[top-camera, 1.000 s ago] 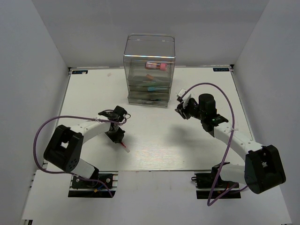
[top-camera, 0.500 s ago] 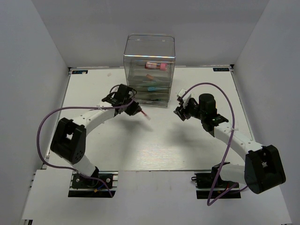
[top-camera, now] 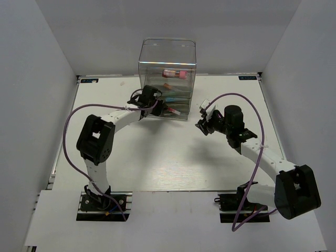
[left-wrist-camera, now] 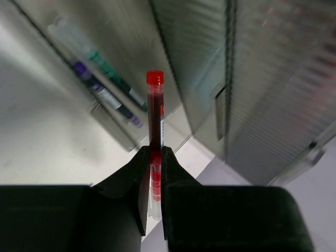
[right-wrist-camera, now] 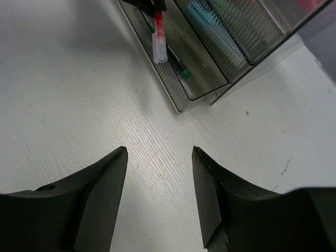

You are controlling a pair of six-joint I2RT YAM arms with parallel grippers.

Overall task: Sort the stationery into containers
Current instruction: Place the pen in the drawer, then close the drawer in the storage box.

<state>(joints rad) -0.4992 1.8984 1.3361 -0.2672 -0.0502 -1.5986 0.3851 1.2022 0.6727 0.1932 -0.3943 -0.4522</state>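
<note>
My left gripper point(top-camera: 160, 108) point(left-wrist-camera: 154, 153) is shut on the red-white pen point(left-wrist-camera: 154, 126) and holds it at the front of the clear drawer box point(top-camera: 167, 79), over the open bottom drawer point(right-wrist-camera: 173, 73). The pen also shows in the top view point(top-camera: 172, 111) and the right wrist view point(right-wrist-camera: 159, 39). Dark pens with green and purple parts point(left-wrist-camera: 105, 86) lie in that drawer. A chunky pink tube point(top-camera: 175, 73) lies in the top drawer and a light blue marker point(right-wrist-camera: 210, 23) in a middle one. My right gripper point(top-camera: 202, 126) point(right-wrist-camera: 159, 153) is open and empty over the table, right of the box.
White walls enclose the table point(top-camera: 168, 157) at the back and both sides. Each arm's purple cable point(top-camera: 65, 136) loops beside it. The bottom drawer juts out toward the near side of the box.
My left gripper has carried the red-white pen from the table's left-middle up to the front of the drawer box. The right gripper has hardly moved.
</note>
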